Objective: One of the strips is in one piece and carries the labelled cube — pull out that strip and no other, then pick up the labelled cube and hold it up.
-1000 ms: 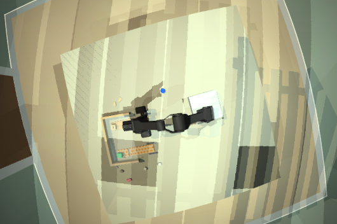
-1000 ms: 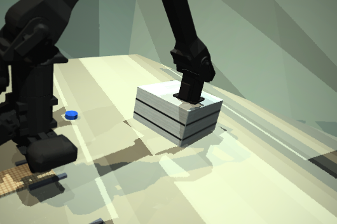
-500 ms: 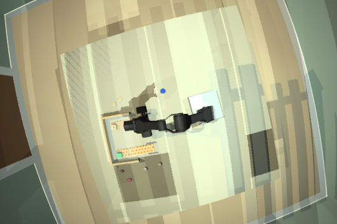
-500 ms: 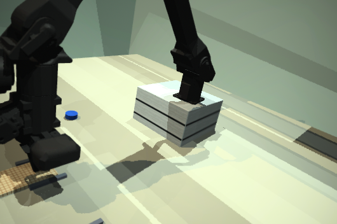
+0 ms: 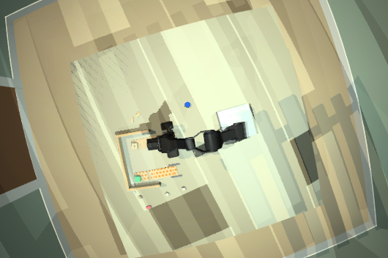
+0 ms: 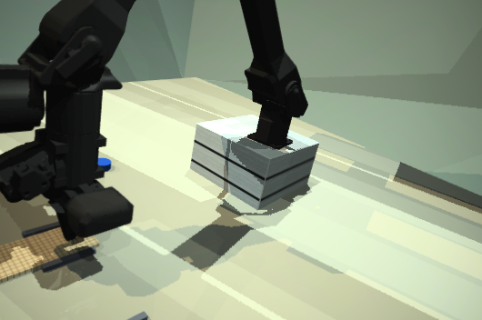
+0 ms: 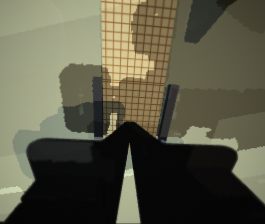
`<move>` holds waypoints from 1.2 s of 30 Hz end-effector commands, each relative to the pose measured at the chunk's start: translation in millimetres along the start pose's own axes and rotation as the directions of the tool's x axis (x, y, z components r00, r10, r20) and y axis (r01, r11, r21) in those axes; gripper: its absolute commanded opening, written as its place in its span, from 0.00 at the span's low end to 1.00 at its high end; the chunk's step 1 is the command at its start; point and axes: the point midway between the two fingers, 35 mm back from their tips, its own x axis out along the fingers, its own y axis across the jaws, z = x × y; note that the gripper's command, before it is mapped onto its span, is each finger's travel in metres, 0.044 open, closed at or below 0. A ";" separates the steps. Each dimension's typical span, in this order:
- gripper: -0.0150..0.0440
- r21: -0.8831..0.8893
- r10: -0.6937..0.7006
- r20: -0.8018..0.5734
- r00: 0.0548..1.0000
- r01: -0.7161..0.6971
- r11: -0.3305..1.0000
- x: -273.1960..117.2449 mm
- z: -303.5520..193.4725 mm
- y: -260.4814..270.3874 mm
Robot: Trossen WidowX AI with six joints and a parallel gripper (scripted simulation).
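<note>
Pulling step: you are at the first half of the task, drawing out the strip; lifting the cube comes after.
Cube: your likely target, the tan cube (image 5: pixel 134 145) with a pale square on top, sits inside the wooden frame (image 5: pixel 123 160), at the far end of the grid strip.
Grid strip: this strip (image 5: pixel 142 145) (image 6: pixel 27 249) (image 7: pixel 133 60) runs from the cube toward you, its near end between two dark rails (image 6: pixel 68 260) (image 7: pixel 169 112). You cannot confirm along its whole length that it is unbroken.
Gripper: yours (image 5: pixel 165 145) (image 6: pixel 70 237) (image 7: pixel 129 122) is clenched on nothing, tips down over the strip's near end; whether they touch it, you cannot tell.
Next move: you probably need to press the closed tips on the strip and drag it toward the base, keeping the cube aboard.
Arm: yours (image 5: pixel 212 140) (image 6: pixel 264 13) rises from the white box (image 5: pixel 234 113) (image 6: pixel 246 140), arches over and drops its wrist steeply.
Dotted strip: leave this one (image 5: pixel 165 172), with its green cube (image 5: pixel 137 178), alone.
</note>
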 end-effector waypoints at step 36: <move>0.25 -0.005 -0.003 -0.021 1.000 0.003 1.000 4.4 -65.9 1.3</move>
